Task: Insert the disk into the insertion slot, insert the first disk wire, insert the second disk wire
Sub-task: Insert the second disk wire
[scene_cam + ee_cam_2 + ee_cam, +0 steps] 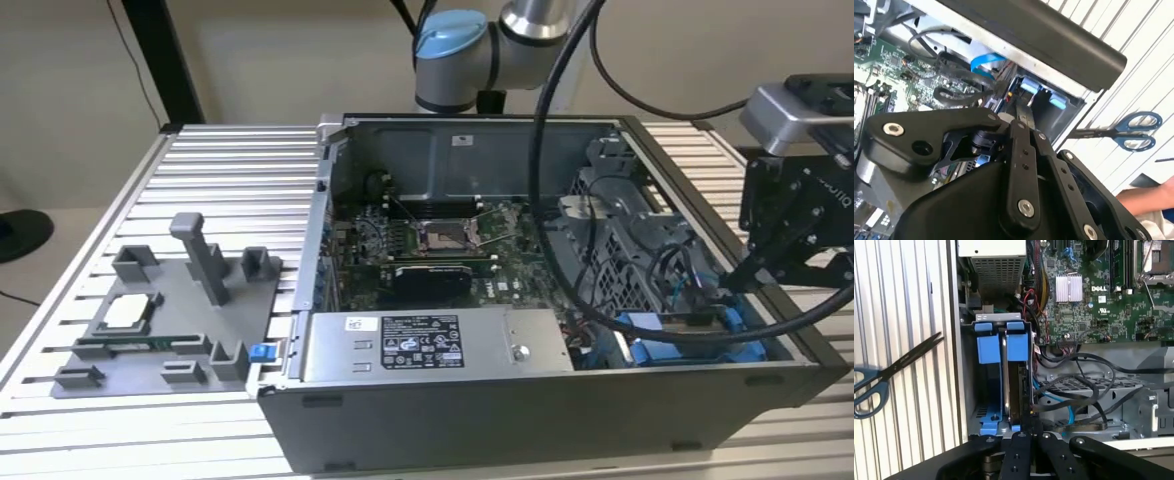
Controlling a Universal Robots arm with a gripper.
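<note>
Blue plastic rails and tabs mark the insertion slot (988,350). In the exterior view it sits at about 4 o'clock, inside the open computer case (534,410), tight against the case's side wall. The disk (1016,395) stands on its thin edge in that slot, between the blue tabs. The gripper (1029,427) has its two thin fingers drawn close together, and they pinch the near edge of the disk. On one side of the disk the slot has open room, right down to its blue floor. On the other side black wires (1089,359) loop very near the disk, so there is little room there. Past the far end of the slot lies the grey metal power supply box. Outside the case wall, scissors (909,356) lie flat on the ribbed metal table (227,170), apart from the slot. In the exterior view a grey box with a sticker (427,345) runs along the case's front edge at about 6 o'clock, just beside the slot. A grey holder (174,320) sits on the table at about 8 o'clock, next to the case.
</note>
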